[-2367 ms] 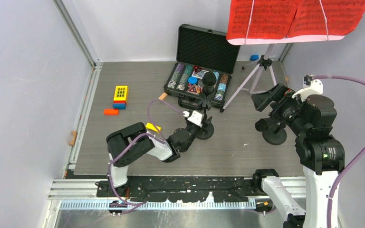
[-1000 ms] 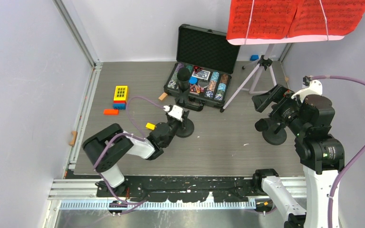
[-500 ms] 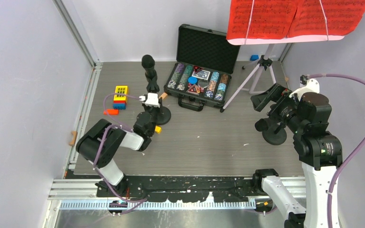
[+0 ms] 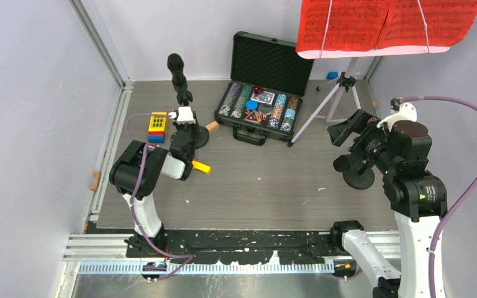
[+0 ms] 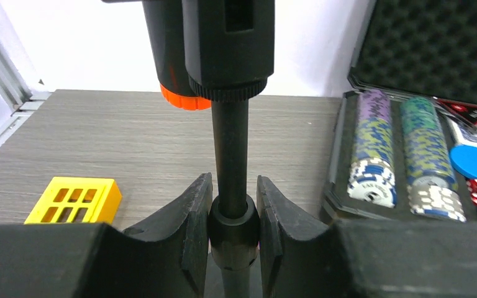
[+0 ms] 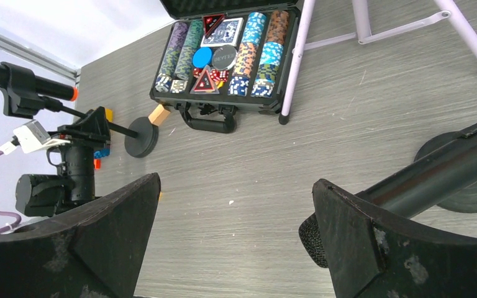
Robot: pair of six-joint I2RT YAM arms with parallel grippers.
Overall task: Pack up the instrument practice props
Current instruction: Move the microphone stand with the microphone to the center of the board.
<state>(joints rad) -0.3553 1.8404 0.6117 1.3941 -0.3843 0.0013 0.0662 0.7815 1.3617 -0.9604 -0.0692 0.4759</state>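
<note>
My left gripper is shut on the thin black pole of a microphone stand, at a collar about midway up the pole. Seen from above, that microphone leans toward the back left over its round base, and the left gripper holds it well above the base. My right gripper hangs open and empty. The second microphone lies just in front of it, its stand under the right arm. Red sheet-music pages rest on the white rack with silver tripod legs.
An open black case of poker chips sits at the back centre, close to the held stand. A yellow block lies left of the stand's base, another yellow piece beside the left arm, and a blue block by the tripod.
The left arm has swung left and back with the microphone stand, from in front of the chip case to beside the yellow block. The right arm has barely moved.
</note>
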